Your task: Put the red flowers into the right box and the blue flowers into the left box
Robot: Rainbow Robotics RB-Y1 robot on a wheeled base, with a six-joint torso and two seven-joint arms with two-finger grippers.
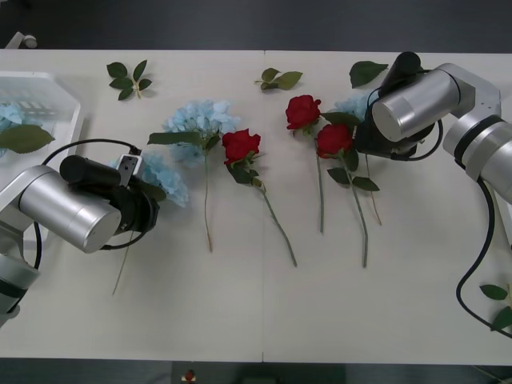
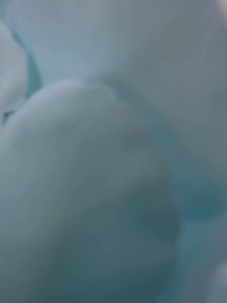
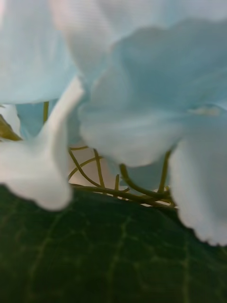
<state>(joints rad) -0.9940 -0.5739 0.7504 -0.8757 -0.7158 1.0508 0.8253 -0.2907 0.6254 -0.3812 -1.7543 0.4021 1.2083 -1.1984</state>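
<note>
**Both arms down on pale-blue hydrangea heads, roses still unsorted**

We see the left gripper (image 1: 142, 196) lowered onto a fluffy pale-blue hydrangea head (image 1: 164, 178) at the left-centre of the cream table (image 1: 264, 312); its wrist view shows blue petals (image 3: 142, 109), thin green stalks and a dark veined leaf (image 3: 109, 255) pressed close. The right gripper (image 1: 370, 132) is buried in another pale-blue head (image 1: 352, 104) at the far right, beside two of the deep-red artificial roses (image 1: 302, 110) (image 1: 333, 138); a third rose (image 1: 241, 146) lies near the centre, next to a further free hydrangea (image 1: 198, 120). The white slotted-wall basket (image 1: 68, 100) at the far-left edge already holds one blue head (image 1: 8, 116) and a leaf.

We cannot tell how far either pair of jaws stands apart, nor whether either has hold of anything: petals and the arms' own housings cover the fingers.

Risks, in our judgement: a grip on loose petals rather than the stalk may slip during a lift; the right arm's lift may drag the adjoining roses, whose leaves lie against its flower; and that blue head must cross the whole table to reach the basket.

The box for the roses cannot be made out, and a fourth rose cannot be found. Loose leaf sprigs (image 1: 128, 78) lie along the far edge.
</note>
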